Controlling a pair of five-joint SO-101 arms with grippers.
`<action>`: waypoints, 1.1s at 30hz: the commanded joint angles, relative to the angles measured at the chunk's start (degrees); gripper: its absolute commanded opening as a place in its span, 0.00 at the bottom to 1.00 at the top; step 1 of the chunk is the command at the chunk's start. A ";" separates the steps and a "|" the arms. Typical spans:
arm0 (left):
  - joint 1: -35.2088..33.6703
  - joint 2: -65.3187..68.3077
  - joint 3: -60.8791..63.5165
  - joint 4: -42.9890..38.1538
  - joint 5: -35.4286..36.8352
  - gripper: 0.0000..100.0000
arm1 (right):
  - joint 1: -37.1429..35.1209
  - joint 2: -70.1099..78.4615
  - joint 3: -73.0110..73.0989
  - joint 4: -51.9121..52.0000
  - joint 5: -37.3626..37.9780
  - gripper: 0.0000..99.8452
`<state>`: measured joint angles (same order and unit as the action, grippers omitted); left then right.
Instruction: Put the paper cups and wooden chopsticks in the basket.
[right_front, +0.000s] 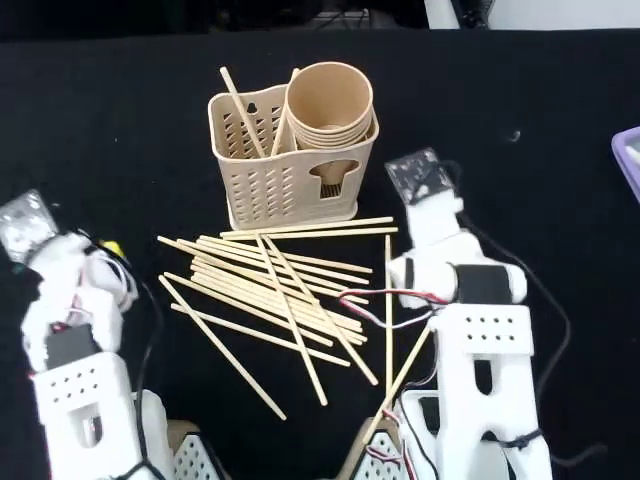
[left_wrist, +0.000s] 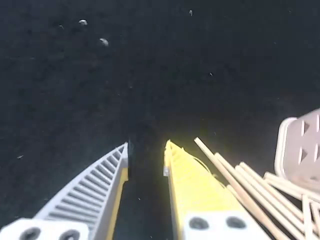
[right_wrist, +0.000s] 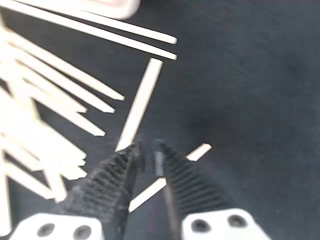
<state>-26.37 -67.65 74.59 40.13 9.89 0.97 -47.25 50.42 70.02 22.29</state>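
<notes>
A beige slotted basket (right_front: 290, 185) stands at the back middle, holding stacked paper cups (right_front: 330, 100) and two upright chopsticks (right_front: 243, 112). Several wooden chopsticks (right_front: 270, 290) lie fanned on the black table in front of it. My left gripper (left_wrist: 146, 145) is open over bare cloth, with chopstick ends (left_wrist: 235, 180) and the basket's corner (left_wrist: 302, 145) to one side. My right gripper (right_wrist: 147, 145) is all but shut, with nothing in it. It hovers over two stray chopsticks (right_wrist: 142, 97) at the right edge of the pile.
The left arm (right_front: 70, 300) stands at the front left and the right arm (right_front: 470, 300) at the front right. A purple object (right_front: 630, 155) pokes in at the right edge. Bare black cloth surrounds the basket on both sides.
</notes>
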 joint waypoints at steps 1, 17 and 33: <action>2.51 -5.71 5.32 -4.48 -0.09 0.13 | -14.95 4.26 -5.49 8.53 1.58 0.14; -3.65 -12.22 7.87 -1.58 3.43 0.13 | -36.31 35.65 -6.02 -9.41 0.97 0.26; -3.47 -12.22 7.87 -1.58 3.78 0.13 | -36.48 34.15 -5.67 -7.91 1.14 0.01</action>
<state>-29.19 -79.08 83.65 38.20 13.41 -35.08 -5.41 45.85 57.27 23.16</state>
